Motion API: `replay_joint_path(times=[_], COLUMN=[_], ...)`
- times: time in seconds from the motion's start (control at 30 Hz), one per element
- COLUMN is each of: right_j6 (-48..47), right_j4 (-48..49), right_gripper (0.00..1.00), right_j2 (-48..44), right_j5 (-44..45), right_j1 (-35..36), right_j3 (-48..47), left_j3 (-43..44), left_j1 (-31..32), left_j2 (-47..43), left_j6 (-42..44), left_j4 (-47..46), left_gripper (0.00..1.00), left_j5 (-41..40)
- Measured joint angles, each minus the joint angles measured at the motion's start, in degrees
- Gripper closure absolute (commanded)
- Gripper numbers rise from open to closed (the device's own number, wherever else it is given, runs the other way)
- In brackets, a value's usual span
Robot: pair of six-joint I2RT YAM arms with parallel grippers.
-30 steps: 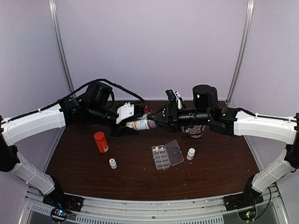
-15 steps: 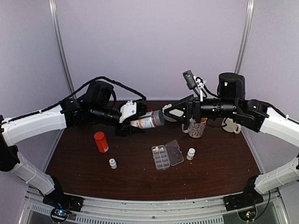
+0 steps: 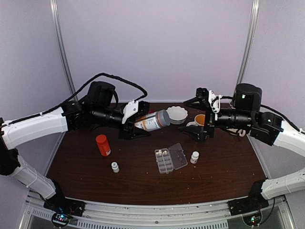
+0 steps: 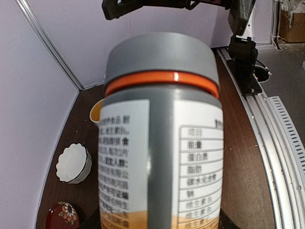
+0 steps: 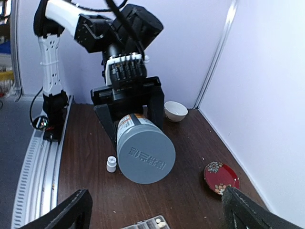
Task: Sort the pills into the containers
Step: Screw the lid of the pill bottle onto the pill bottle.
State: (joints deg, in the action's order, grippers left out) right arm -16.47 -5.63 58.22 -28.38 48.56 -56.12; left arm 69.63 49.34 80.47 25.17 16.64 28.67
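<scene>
Now right gripper [image 3: 195, 119] has backed off, jaws wide; left gripper [image 3: 140, 123] clamps grey-capped bottle [image 3: 155, 120], seemingly unopened.

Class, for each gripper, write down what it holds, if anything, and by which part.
The left gripper holds the grey-capped bottle by its labelled body, leaving the cap free. The right gripper is open and holds nothing.

Your jar [image 4: 162, 143] has a grey cap, an orange ring and a white label printed in black. Your table [image 3: 143, 186] is dark brown. On it you see a red bottle [image 3: 102, 144], a clear pill box [image 3: 164, 161], a white bowl [image 3: 177, 114] and a red flowered saucer [image 5: 220, 177].
</scene>
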Motion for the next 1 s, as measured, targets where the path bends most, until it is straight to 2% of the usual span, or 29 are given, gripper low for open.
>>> replay_joint_path(times=[0.13, 0.33, 1.0], right_j6=[-12.6, -21.0, -25.7], right_j4=[-6.0, -10.6, -14.3], right_gripper=[0.03, 0.05, 0.28], right_j2=[3.9, 7.3, 13.5], right_j5=[-2.0, -4.2, -4.7], right_j1=[1.3, 2.7, 4.4], right_j3=[-4.5, -8.1, -12.5], left_j3=[0.0, 0.0, 0.0], left_j1=[0.0, 0.0, 0.0], left_j2=[0.0, 0.8, 1.6], left_j6=[-0.7, -0.8, 0.2], left_j4=[-0.1, 0.2, 3.1], left_gripper=[1.00, 1.00, 1.00], left_j5=[1.2, 2.6, 7.1])
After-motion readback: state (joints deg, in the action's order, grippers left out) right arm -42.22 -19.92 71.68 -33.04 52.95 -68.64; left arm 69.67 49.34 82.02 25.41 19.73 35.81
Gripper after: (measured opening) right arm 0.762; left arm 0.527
